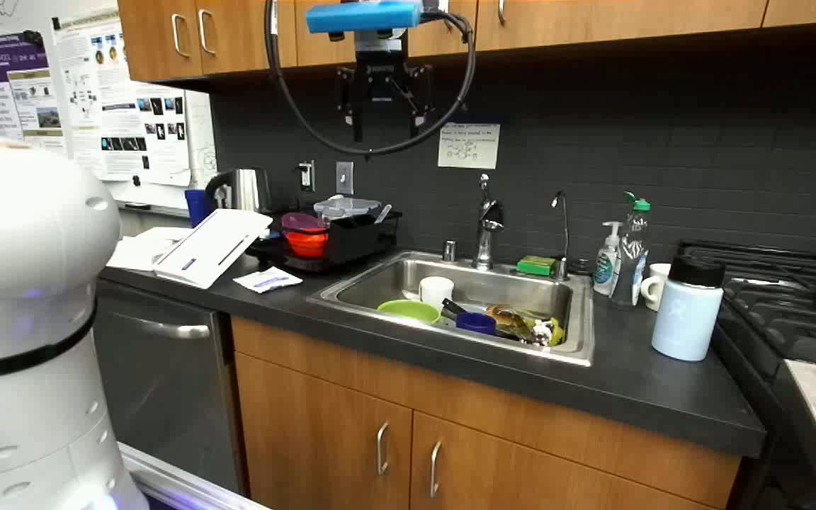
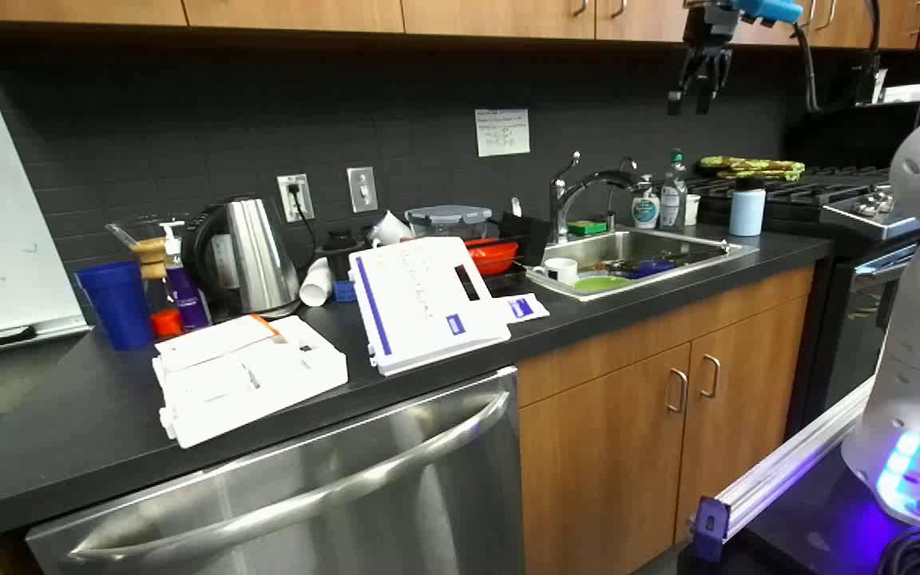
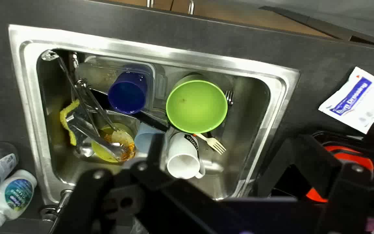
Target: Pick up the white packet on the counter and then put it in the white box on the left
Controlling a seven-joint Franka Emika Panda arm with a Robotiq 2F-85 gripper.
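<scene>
A white packet (image 3: 360,100) with a purple "Burn Dressing" label lies flat on the dark counter beside the sink. In an exterior view the packet (image 1: 267,280) is between the tilted white panel and the sink. Farther left, the white box (image 2: 268,401) lies open with shallow compartments and papers in it; an exterior view shows it partly behind the panel (image 1: 142,249). My gripper (image 1: 387,127) hangs high above the counter, pointing down, well away from the packet. Its fingers are spread with nothing between them. In the wrist view the packet is off to the upper right.
A white panel (image 2: 408,311) with a purple stripe leans between box and packet. Behind the packet stands a black dish rack (image 1: 358,237) with bowls. The sink (image 1: 578,340) holds dishes below a faucet (image 1: 486,227). A kettle (image 2: 256,255) and blue cup (image 2: 116,303) stand behind the box.
</scene>
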